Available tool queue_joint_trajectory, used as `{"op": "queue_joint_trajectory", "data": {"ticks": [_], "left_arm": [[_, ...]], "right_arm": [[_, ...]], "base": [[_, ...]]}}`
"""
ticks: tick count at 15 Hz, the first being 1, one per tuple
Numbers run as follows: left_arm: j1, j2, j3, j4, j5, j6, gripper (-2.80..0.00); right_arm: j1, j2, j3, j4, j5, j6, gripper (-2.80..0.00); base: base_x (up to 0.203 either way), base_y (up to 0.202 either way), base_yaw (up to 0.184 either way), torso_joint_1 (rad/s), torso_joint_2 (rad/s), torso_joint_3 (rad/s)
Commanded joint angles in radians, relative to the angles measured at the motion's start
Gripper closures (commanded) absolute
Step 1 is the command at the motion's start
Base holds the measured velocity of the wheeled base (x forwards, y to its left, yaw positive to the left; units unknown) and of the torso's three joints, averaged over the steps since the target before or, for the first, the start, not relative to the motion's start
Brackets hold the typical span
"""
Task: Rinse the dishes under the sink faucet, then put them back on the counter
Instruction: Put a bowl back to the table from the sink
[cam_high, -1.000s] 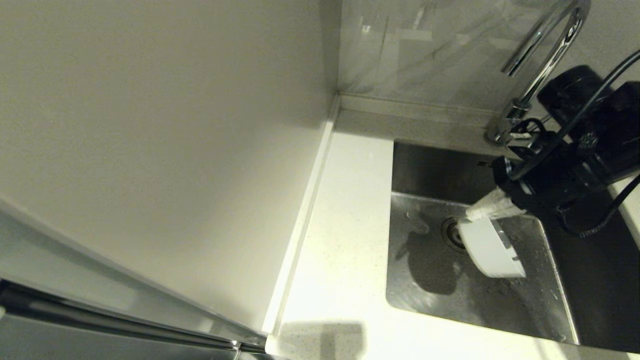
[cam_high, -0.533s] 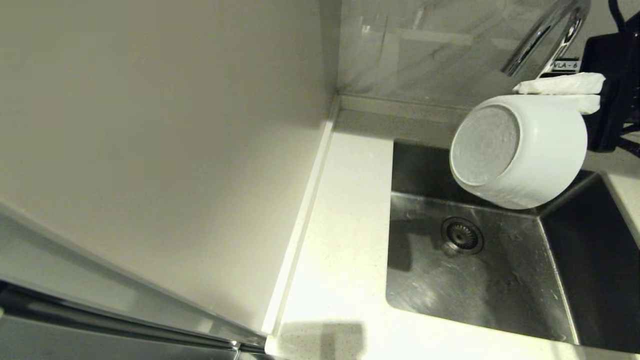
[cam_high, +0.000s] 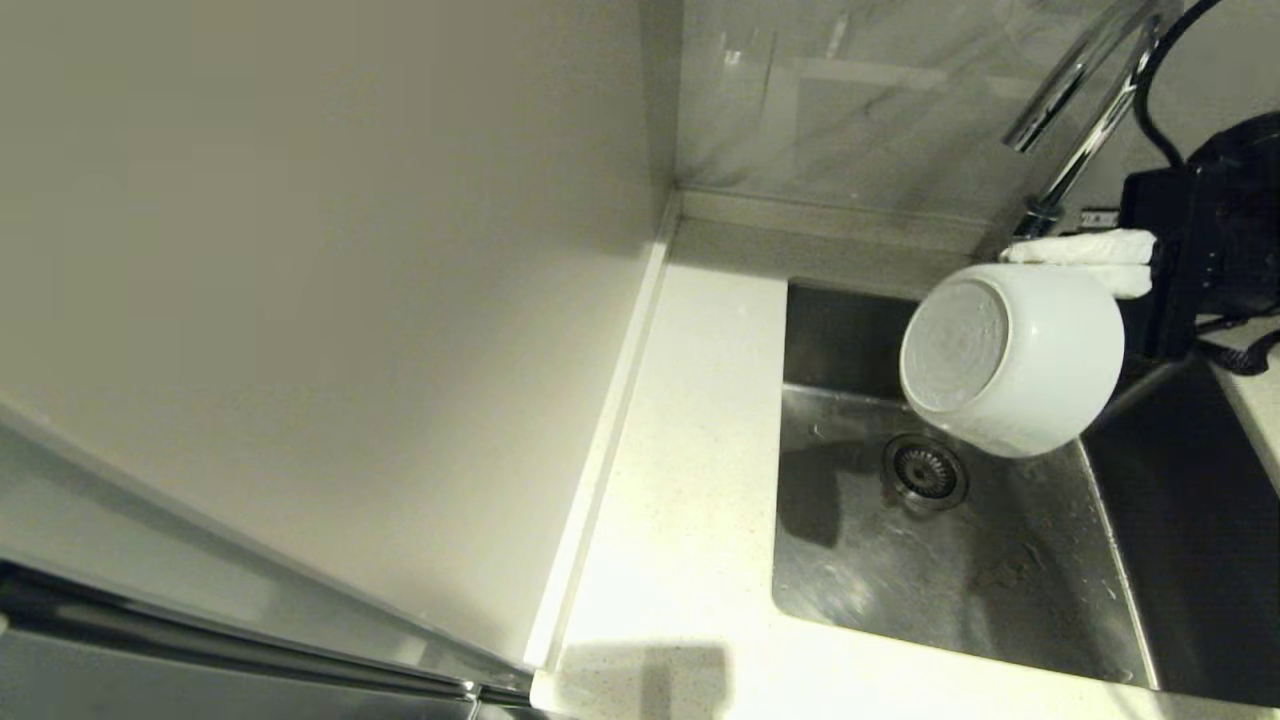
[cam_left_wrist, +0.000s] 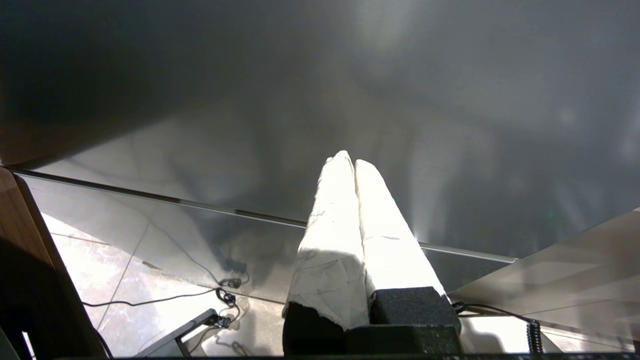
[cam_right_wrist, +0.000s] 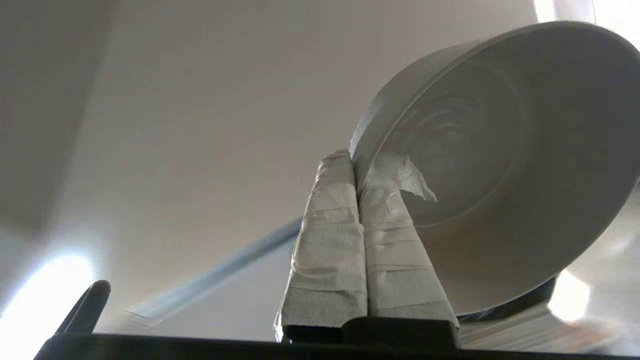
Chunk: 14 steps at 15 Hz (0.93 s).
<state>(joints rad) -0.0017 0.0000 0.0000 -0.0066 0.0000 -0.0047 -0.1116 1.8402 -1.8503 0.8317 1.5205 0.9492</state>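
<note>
My right gripper (cam_high: 1062, 264) is shut on the rim of the small pale blue-white bowl (cam_high: 1010, 360), which hangs tipped on its side above the back of the sink (cam_high: 950, 590), its base turned leftward. In the right wrist view the taped fingers (cam_right_wrist: 327, 215) pinch the bowl (cam_right_wrist: 500, 165) at its edge, one finger outside and one inside. The chrome faucet (cam_high: 1085, 95) arches just behind the gripper, and no water shows. My left gripper (cam_left_wrist: 350, 162) is shut on nothing and out of the head view. The pink bowl and lilac plate are out of view.
The speckled white counter (cam_high: 690, 450) runs along the sink's left and front. A cream wall panel (cam_high: 300, 300) rises on the left. The round drain (cam_high: 923, 470) lies below the bowl. A dark cable (cam_high: 1165, 60) loops above my right arm.
The bowl rose from low in the sink to faucet height, turning its base toward the head camera, then came down a little over the basin. My right gripper stayed shut on it.
</note>
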Motion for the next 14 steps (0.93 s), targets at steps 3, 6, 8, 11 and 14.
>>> {"op": "queue_joint_trajectory", "data": {"ticks": [3, 6, 8, 11, 14], "left_arm": [[0.0, 0.0, 0.003, 0.0, 0.0, 0.0, 0.0], [0.0, 0.0, 0.003, -0.001, 0.0, 0.0, 0.0], [0.0, 0.0, 0.003, -0.001, 0.0, 0.0, 0.0], [0.0, 0.0, 0.002, 0.0, 0.0, 0.0, 0.0], [0.0, 0.0, 0.003, -0.001, 0.001, 0.0, 0.0]], "right_arm": [[-0.127, -0.073, -0.153, -0.248, 0.004, 0.14, 0.0], [-0.287, -0.106, -0.132, -0.347, 0.0, 0.171, 0.0], [-0.299, -0.125, -0.044, -0.354, 0.008, 0.178, 0.0], [-0.259, -0.184, 0.119, -0.336, -0.148, 0.169, 0.0], [-0.342, -0.232, 0.201, -0.269, -0.407, -0.037, 0.0]], "base": [[0.0, 0.0, 0.0, 0.0, 0.0, 0.0], [0.0, 0.0, 0.0, 0.0, 0.0, 0.0], [0.0, 0.0, 0.0, 0.0, 0.0, 0.0], [0.0, 0.0, 0.0, 0.0, 0.0, 0.0], [0.0, 0.0, 0.0, 0.0, 0.0, 0.0]]}}
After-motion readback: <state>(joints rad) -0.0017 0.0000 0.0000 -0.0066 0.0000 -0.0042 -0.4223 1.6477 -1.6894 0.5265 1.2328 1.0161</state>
